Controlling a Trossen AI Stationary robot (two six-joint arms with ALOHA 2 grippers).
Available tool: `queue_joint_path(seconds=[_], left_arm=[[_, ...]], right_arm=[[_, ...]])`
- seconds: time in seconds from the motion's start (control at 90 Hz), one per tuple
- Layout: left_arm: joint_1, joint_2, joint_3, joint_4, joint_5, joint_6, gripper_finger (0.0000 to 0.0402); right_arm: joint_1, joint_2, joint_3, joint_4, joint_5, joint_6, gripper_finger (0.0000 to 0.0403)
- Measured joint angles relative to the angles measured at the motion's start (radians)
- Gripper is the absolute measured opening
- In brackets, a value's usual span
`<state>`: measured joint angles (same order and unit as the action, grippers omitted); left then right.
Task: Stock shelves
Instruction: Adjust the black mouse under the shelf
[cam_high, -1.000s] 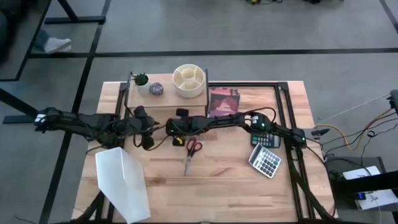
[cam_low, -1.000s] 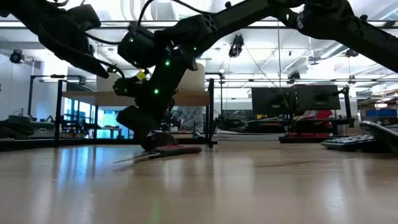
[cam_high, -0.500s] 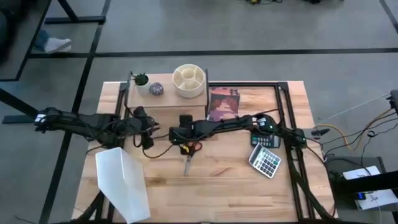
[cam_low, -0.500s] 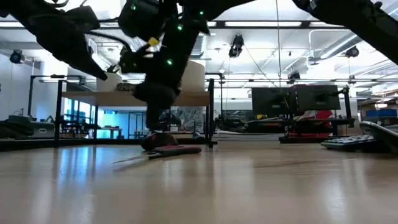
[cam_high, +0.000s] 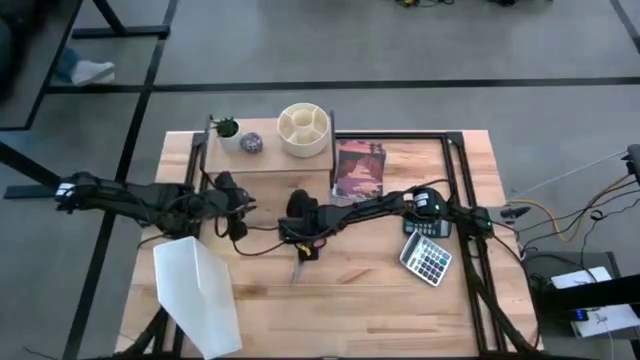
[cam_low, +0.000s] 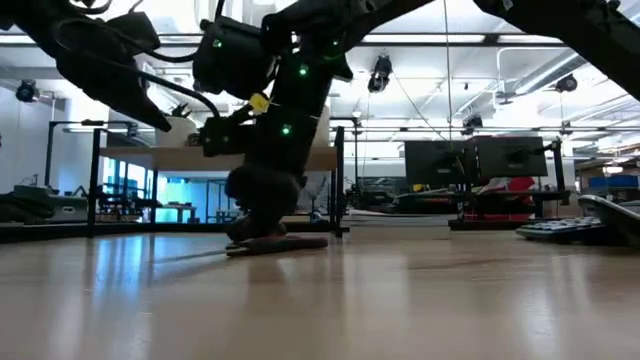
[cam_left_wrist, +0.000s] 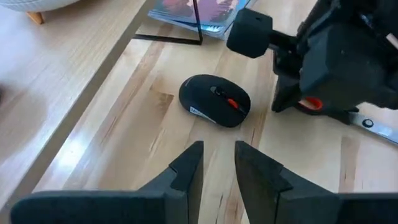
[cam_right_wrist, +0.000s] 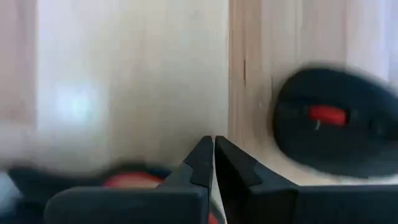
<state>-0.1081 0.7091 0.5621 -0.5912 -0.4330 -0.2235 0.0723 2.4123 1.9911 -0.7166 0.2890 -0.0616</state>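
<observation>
Hovering low, right gripper (cam_high: 303, 238) sits just before the shelves (cam_high: 268, 160).

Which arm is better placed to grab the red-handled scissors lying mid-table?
Right. The right gripper is low, directly over the handles of the red-handled metal scissors, with only the blade end showing past it. The left gripper hovers off to the side, facing the black computer mouse instead.

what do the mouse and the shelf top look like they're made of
Mouse: looks like matte black plastic with an orange-red wheel; smooth moulded shell with a soft sheen. Shelf: light wood top, pale with visible grain in the left wrist view, on thin black legs that look like metal; whether solid wood or veneer can't be told.
</observation>
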Motion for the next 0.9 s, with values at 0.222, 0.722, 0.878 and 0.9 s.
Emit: queue_joint_path(seconds=[0.222, 0.722, 0.878, 0.9], left_arm=[[0.000, 0.018, -0.015, 0.058, -0.004, -0.007, 0.0075], [0.000, 0.095, -0.025, 0.093, -0.006, -0.010, 0.0075], [0.002, 0.112, -0.025, 0.094, -0.021, -0.013, 0.0075], [0.002, 0.114, -0.025, 0.094, -0.021, -0.013, 0.0075]], right_arm=[[-0.039, 0.000, -0.036, 0.087, 0.026, -0.034, 0.0000], [-0.138, 0.002, -0.085, 0.205, 0.083, -0.173, 0.0000], [-0.161, 0.003, -0.085, 0.219, 0.179, -0.246, 0.0000], [-0.162, 0.003, -0.085, 0.223, 0.183, -0.254, 0.0000]])
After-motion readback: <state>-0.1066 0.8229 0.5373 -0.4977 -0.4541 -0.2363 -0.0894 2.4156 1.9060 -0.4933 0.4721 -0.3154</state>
